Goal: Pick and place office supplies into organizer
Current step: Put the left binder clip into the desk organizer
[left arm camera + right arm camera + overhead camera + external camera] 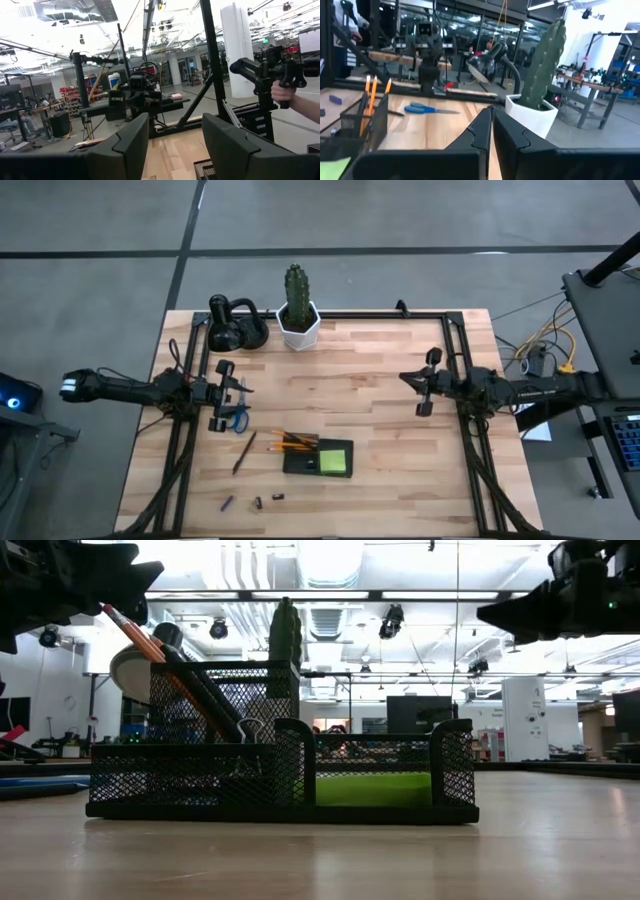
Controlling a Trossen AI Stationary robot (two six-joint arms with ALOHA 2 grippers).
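The left arm reaches in from the left edge, its wrist level above the surface, and the left gripper (226, 393) holds its fingers (125, 145) partly open with nothing between them. The right arm mirrors it from the right edge; the right gripper (427, 382) has its fingers (475, 132) pressed together, empty.

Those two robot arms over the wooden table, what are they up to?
They are tidying office supplies into the black mesh organizer. Right now neither holds anything: the left gripper hovers open above the blue scissors, and the right gripper hangs shut over bare table. Orange pencils and a green sticky-note pad are already in the organizer; a dark pen and small clips remain out.
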